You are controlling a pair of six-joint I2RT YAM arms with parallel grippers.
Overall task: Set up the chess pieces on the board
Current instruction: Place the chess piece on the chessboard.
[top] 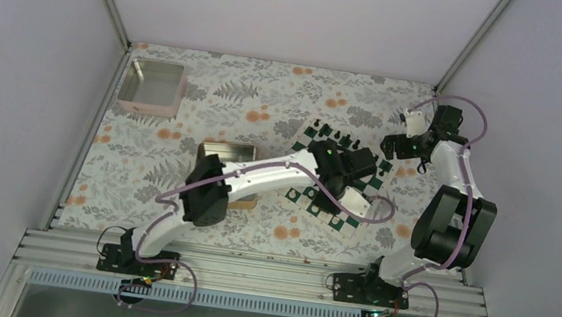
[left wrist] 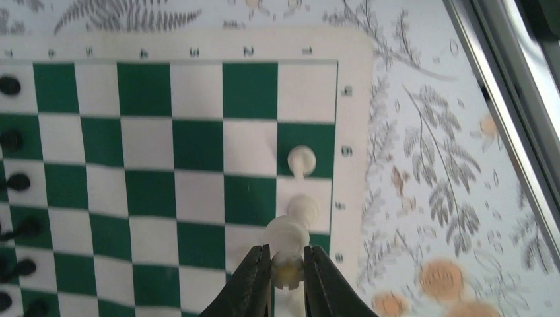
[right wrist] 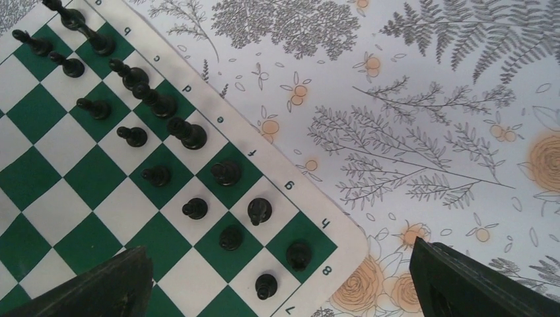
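The green and white board (top: 301, 197) lies right of centre; it shows in the left wrist view (left wrist: 145, 198) and the right wrist view (right wrist: 79, 191). My left gripper (left wrist: 288, 264) is shut on a cream chess piece with a notched crown (left wrist: 288, 269), held over the board's edge column. Two more cream pieces (left wrist: 302, 160) (left wrist: 302, 210) stand in that column just beyond it. My right gripper (right wrist: 280, 284) is wide open and empty above the board's far corner, over the black pieces.
Black pieces (right wrist: 188, 135) fill two rows along the board's far side. A gold-rimmed metal tin (top: 226, 152) sits left of the board, partly under my left arm. A pinkish square tray (top: 151, 87) stands at the back left. Floral cloth (top: 269, 100) covers the table.
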